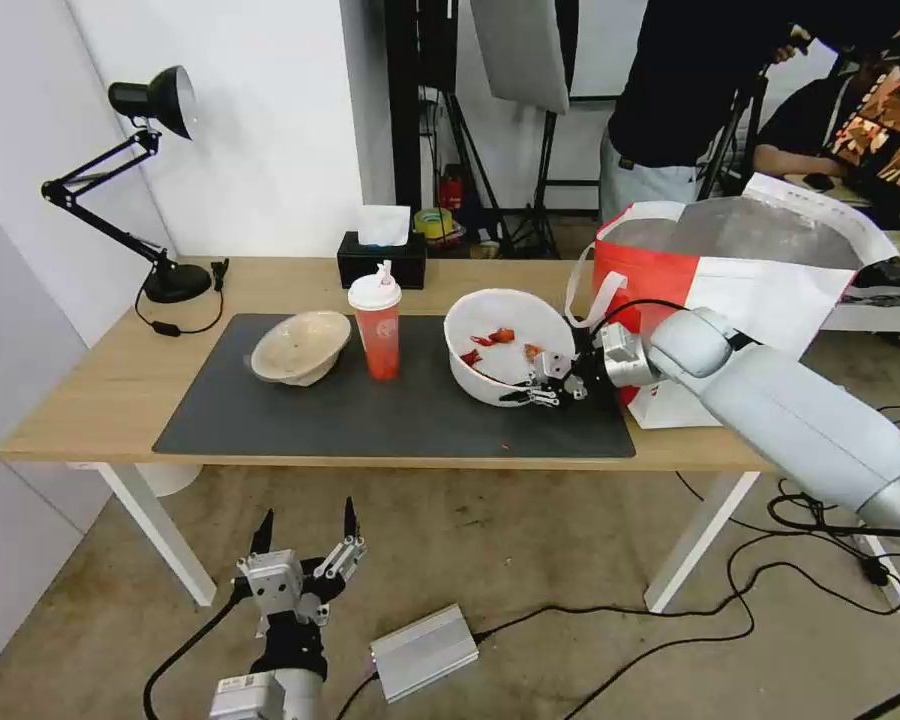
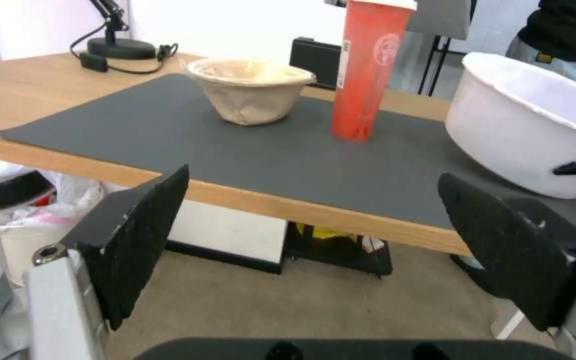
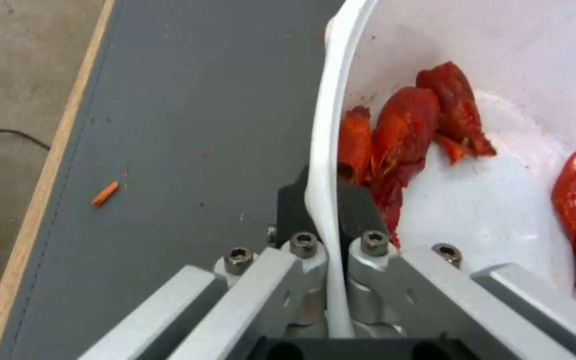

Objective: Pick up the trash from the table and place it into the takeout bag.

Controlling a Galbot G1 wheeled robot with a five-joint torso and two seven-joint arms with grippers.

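My right gripper (image 3: 328, 220): fingers clamped on white bowl (image 1: 500, 345) rim, tilted on dark mat (image 1: 390, 400), worktop (image 1: 90, 385); bag (image 1: 750, 300) beside, top cut off. Left gripper (image 1: 305, 525) low, fingers apart.

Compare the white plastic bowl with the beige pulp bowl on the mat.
The white plastic bowl is larger than the beige pulp bowl. The white one holds red crayfish scraps; in the pulp bowl I see none. The right tool is shut on the white bowl's rim, tipping it; nothing touches the pulp bowl. Both are on the dark grey mat, either side of the red cup.
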